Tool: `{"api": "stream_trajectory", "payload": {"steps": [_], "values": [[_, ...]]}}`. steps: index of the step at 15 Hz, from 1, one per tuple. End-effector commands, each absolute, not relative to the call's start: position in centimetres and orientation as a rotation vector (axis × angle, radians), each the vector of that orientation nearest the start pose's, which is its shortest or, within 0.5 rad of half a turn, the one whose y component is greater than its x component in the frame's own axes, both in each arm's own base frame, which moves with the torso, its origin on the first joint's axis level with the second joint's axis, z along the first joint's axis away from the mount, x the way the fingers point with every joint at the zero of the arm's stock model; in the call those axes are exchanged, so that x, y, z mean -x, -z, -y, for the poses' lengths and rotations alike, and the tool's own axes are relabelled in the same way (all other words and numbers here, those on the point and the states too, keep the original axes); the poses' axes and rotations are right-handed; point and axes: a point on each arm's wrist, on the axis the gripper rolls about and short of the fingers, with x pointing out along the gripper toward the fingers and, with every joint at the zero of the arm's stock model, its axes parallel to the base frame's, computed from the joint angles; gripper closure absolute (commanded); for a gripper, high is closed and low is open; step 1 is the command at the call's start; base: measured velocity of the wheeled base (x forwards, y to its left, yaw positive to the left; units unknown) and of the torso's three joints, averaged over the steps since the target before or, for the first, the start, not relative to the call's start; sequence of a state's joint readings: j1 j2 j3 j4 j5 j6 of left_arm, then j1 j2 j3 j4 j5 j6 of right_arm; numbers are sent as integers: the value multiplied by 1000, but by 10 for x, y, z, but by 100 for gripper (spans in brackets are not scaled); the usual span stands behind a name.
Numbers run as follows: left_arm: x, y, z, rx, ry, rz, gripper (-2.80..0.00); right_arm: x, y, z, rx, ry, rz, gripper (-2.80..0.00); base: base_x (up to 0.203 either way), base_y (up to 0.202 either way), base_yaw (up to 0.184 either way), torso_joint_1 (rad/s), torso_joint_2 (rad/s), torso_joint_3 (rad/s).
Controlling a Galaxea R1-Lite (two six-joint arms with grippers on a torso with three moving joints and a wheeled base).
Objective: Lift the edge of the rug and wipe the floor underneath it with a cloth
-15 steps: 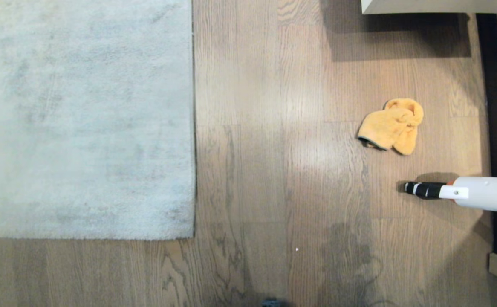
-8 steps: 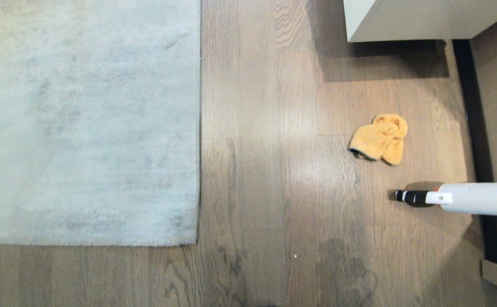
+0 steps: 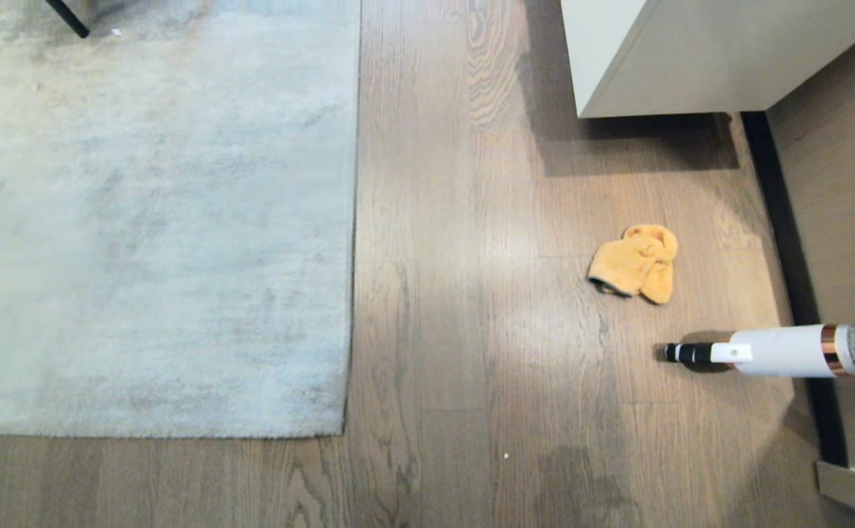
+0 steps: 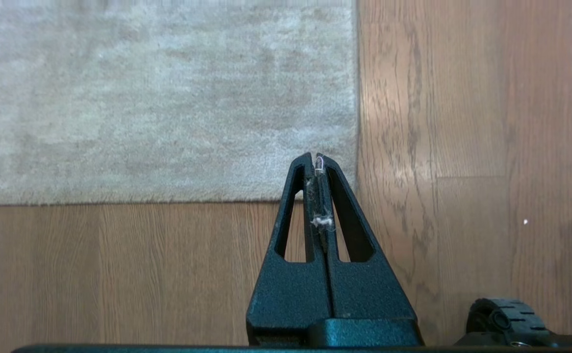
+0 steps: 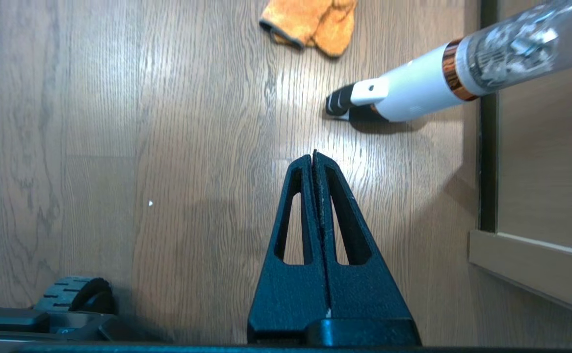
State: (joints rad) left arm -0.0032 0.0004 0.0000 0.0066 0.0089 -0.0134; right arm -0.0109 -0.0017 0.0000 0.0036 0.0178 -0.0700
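A large pale grey rug lies flat on the left. Its straight rug edge runs toward me to a square corner. The brown wood floor lies beside it. An orange-yellow cloth sits crumpled on the planks at the right, also in the right wrist view. My left gripper hangs shut above the rug corner, with bits of lint between its jaws. Over bare floor, short of the cloth, my right gripper is shut and holds nothing. Neither arm shows in the head view.
A white handheld vacuum stands tilted with its nozzle on the floor at the right, close to the cloth. A pale cabinet stands at the back right. A dark gap and wood panelling line the right side. A base wheel shows near the floor.
The whole head view has shifted: more of the cabinet and far floor has come into sight, and rug, cloth and vacuum look smaller. The things themselves have not moved.
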Motion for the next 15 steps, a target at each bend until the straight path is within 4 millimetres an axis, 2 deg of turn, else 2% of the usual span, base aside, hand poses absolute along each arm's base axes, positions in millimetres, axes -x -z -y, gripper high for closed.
{"api": "stream_trajectory", "payload": {"steps": [1,15], "values": [[23,-75,0,14,-6,-6,0,23,-75,-1,71,-8,-3,0,0,0,0,1,4,198],[23,-75,0,15,-6,-6,0,23,-75,-1,71,-6,-3,0,0,0,0,2,3,205]]}}
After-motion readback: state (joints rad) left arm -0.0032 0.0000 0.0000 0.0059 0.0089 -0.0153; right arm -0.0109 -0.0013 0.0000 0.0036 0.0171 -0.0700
